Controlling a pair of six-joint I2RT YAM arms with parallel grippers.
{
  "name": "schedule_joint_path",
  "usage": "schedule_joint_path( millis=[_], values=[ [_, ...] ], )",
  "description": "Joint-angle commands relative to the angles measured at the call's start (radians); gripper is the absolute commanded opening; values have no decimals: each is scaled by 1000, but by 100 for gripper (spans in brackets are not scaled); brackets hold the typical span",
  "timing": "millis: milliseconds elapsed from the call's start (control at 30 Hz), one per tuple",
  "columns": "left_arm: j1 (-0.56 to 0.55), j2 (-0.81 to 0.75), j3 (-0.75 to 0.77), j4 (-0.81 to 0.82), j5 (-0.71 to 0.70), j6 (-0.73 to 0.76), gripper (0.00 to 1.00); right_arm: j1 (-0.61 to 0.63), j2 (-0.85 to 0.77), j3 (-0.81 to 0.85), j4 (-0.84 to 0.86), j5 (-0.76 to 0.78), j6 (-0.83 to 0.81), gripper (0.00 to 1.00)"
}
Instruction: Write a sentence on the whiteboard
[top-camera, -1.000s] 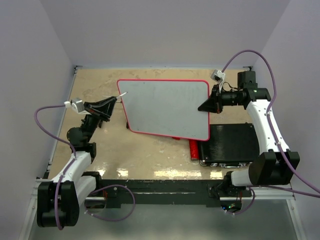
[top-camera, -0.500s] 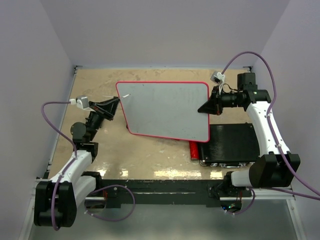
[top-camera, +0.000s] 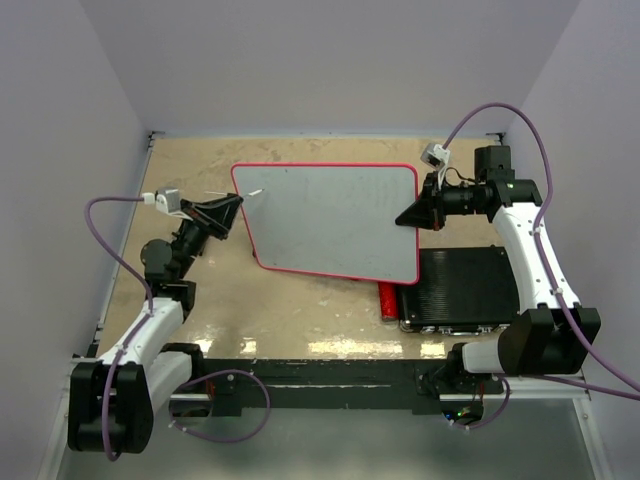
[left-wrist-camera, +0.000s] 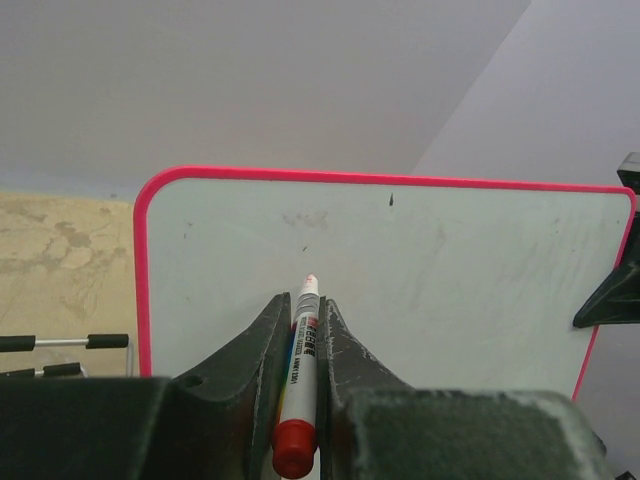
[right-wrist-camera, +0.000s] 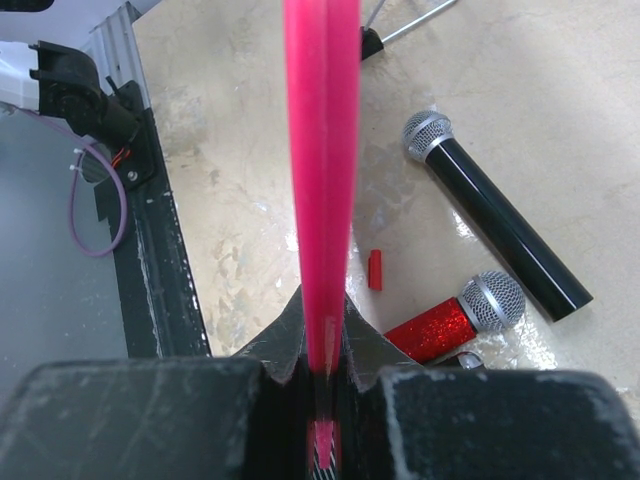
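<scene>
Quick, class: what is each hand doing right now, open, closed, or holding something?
Left hand: closed, holding the marker.
Right hand: closed, clamping the edge of the whiteboard.

left fingers (left-wrist-camera: 250, 355) pinched tight, right fingers (right-wrist-camera: 372, 348) pinched tight, both raised

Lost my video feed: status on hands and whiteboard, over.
Left hand shut on marker, tip aimed at whiteboard. Right hand clamps its edge, board raised. No lettering yet; path clear.
</scene>
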Motion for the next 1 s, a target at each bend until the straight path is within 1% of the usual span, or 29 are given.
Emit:
schedule_joint_path(
  millis=[0, 233, 300, 633, 767, 967],
  values=[
    [4, 30, -18, 159, 34, -12, 0, 8, -1, 11, -8, -18, -41, 0],
    [4, 142, 26, 224, 54, -25, 0, 8, 1, 6, -9, -28, -45, 0],
    [4, 129, 17, 228, 50, -22, 0, 10, 1, 8, -9, -28, -45, 0],
    [29, 21, 2, 138, 45, -2, 0, 8, 8, 11, -8, -29, -42, 0],
    [29, 26, 3, 133, 50, 4, 0, 8, 11, 11, -6, -28, -42, 0],
    [29, 76, 15, 139, 59, 8, 0, 8, 16, 14, -8, -28, -41, 0]
  ],
)
